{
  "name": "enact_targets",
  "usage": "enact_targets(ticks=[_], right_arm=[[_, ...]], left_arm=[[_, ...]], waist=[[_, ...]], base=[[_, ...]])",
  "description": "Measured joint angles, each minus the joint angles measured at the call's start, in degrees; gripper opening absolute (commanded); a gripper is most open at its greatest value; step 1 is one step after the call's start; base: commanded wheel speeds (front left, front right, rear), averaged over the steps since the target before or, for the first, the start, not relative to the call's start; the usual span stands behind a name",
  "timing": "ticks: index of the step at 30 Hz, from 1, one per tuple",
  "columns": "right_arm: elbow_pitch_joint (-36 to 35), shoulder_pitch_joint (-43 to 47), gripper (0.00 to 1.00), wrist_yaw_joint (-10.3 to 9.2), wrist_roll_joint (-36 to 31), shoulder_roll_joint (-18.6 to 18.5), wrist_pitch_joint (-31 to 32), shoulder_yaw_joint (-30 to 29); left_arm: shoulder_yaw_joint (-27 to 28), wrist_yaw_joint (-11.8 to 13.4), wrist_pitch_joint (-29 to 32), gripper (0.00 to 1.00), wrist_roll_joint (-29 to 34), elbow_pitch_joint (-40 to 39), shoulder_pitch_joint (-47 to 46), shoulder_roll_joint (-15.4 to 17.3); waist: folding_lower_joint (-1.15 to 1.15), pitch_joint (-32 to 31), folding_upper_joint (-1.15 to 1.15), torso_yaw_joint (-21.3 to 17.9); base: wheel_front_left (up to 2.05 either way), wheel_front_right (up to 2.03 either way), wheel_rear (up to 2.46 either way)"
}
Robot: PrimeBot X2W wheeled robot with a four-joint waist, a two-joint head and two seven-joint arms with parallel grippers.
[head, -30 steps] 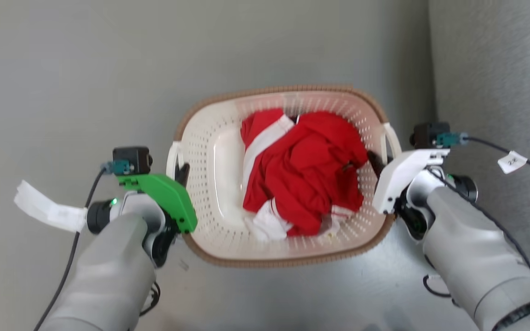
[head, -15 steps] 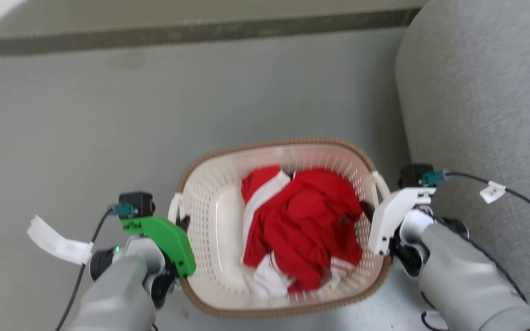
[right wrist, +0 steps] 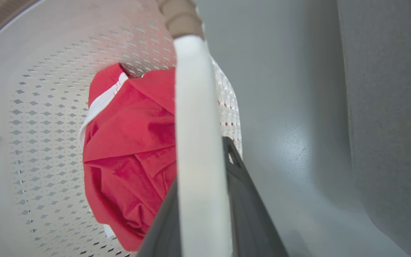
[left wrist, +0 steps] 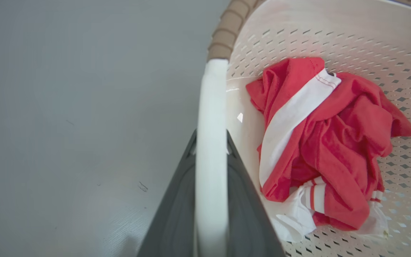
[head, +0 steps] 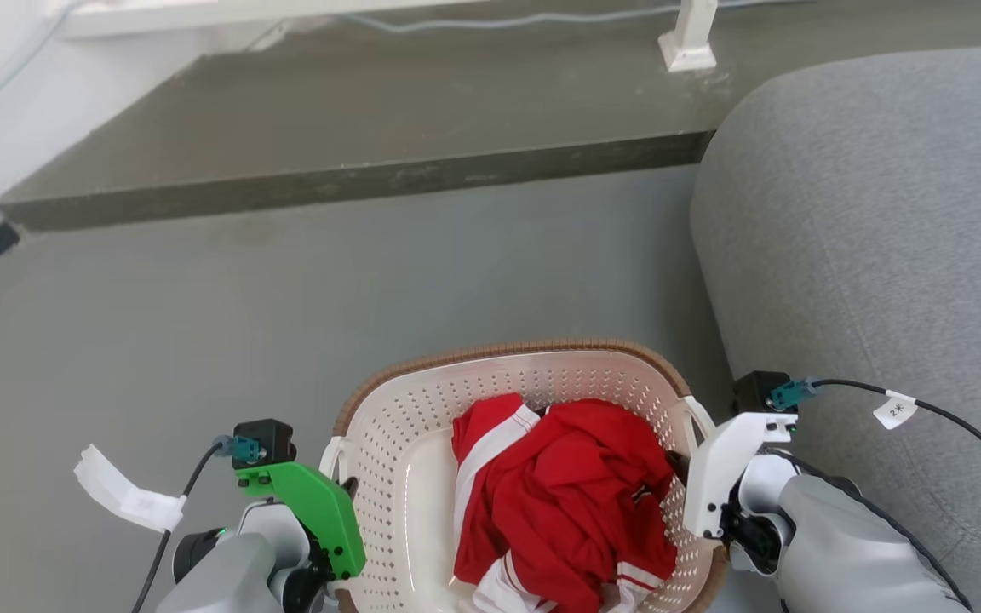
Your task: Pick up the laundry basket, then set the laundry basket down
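Basket [head: 507,350] at lower centre of head view, near edge cut off by the frame, over grey floor [head: 286,298]. Cream perforated walls [left wrist: 369,43] [right wrist: 48,71] under a brown woven-look rim. Contact between base and floor: cannot tell. Loaded with one crumpled red garment [head: 559,494] with white bands, lying toward the right half of the interior [left wrist: 334,142] [right wrist: 130,150].

Held at both ends by the white side handles. Left handle [head: 333,455] gripped by left gripper [head: 346,487]: in left wrist view, dark fingers [left wrist: 177,200] clenched on the white bar [left wrist: 211,107], one on each side, outer one toward the floor, inner one toward the basket interior. Right handle [head: 699,417] gripped by right gripper [head: 676,464]: in right wrist view, fingers [right wrist: 248,207] clamped against the white bar [right wrist: 194,117] in the same manner, one on each side.

Green cover on left wrist, white cover on right wrist. Tagged cable at each wrist.

Grey sofa [head: 865,213] just beside the basket on the right, close to the right forearm. Raised dark step [head: 354,119] across the far floor, well apart from the basket. White post foot [head: 688,51] on the step, near the top edge.
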Motion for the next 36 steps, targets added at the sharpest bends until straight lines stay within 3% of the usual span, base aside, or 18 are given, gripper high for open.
enact_targets(ticks=[36], right_arm=[[0.5, -0.2, 0.00, -0.35, 3.4, -0.1, 0.3, 3.6]], left_arm=[[-1.4, 0.0, 0.8, 0.00, -1.7, 1.0, 0.0, 0.0]], waist=[[0.00, -0.9, 0.00, -0.8]], base=[[0.00, 0.00, 0.00]])
